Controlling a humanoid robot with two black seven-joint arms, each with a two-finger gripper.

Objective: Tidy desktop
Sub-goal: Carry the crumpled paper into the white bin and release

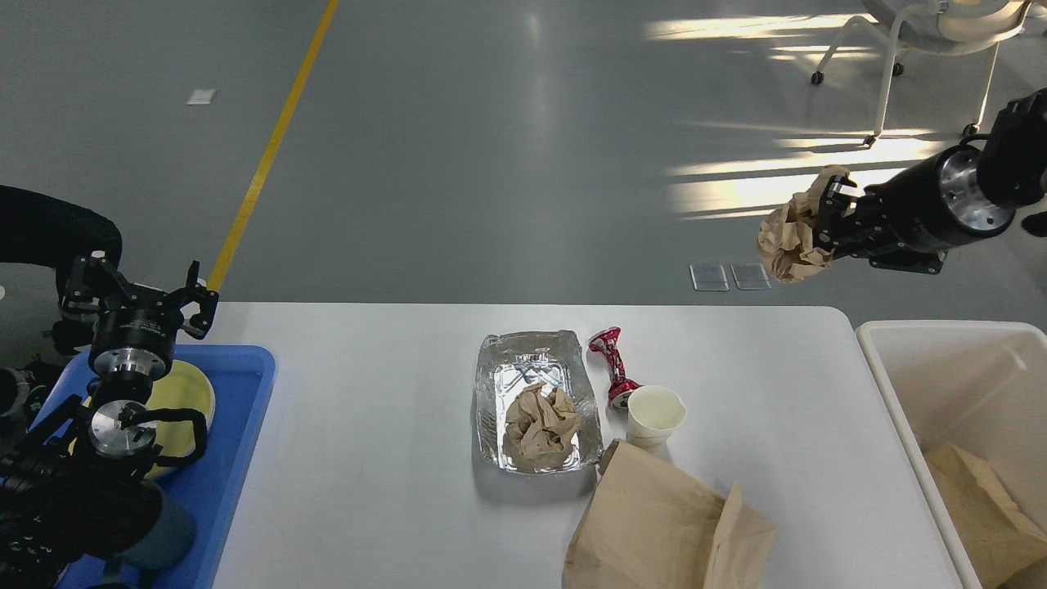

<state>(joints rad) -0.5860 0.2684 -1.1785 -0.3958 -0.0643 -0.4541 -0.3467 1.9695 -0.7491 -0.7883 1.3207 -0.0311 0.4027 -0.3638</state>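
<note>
Right claw [828, 222] grips a crumpled brown paper ball [787, 241], raised beyond the far right corner of the wide white bench [368, 458]. Best to carry it right, over the off-white bin [887, 360] w/ brown paper inside, before release. Left claw [139, 290] open above the blue tray [237, 458].

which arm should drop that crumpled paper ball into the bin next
The right. Its gripper already holds the crumpled paper ball in the air, and the off-white bin sits on that same side. The left gripper hovers by the blue tray, far across the desktop.
</note>
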